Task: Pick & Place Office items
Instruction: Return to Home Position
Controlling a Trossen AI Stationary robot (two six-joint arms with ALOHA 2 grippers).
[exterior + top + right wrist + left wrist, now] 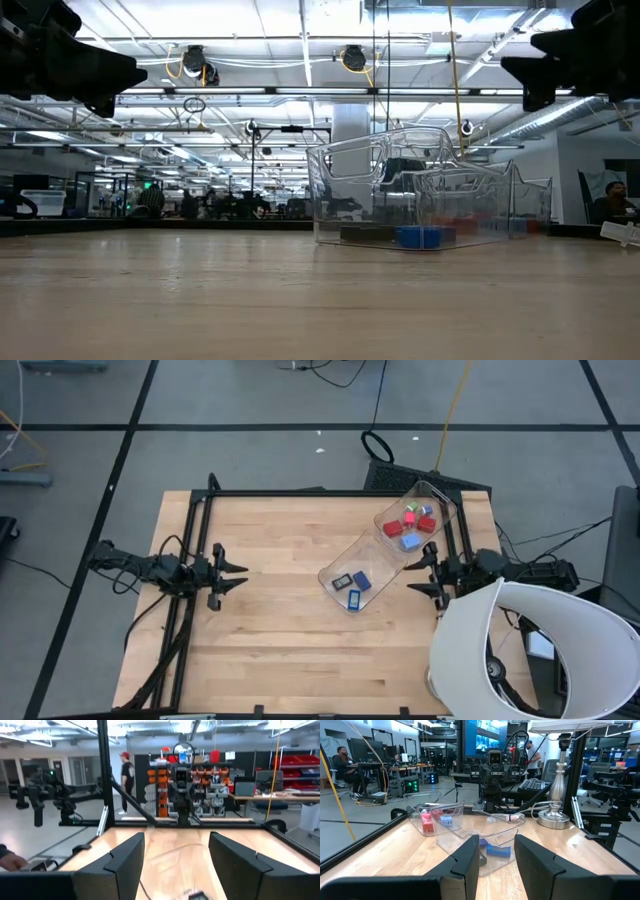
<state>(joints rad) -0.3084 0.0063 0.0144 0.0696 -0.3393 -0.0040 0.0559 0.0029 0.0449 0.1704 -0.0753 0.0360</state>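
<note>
— Where do you look from overhead?
— Straight down from high up. You take in the whole table (pixel 300 650) and the floor round it.
— And the low camera?
— You sit at tabletop height, facing level across the wood into the room. The clear bin (pixel 360 190) stands mid-distance there, and you see the same bin from above.
— The wrist cameras?
— You look out from just behind the left gripper (pixel 496 839) and the right gripper (pixel 176 836), facing each other across the table. The left one also shares the bin.
</note>
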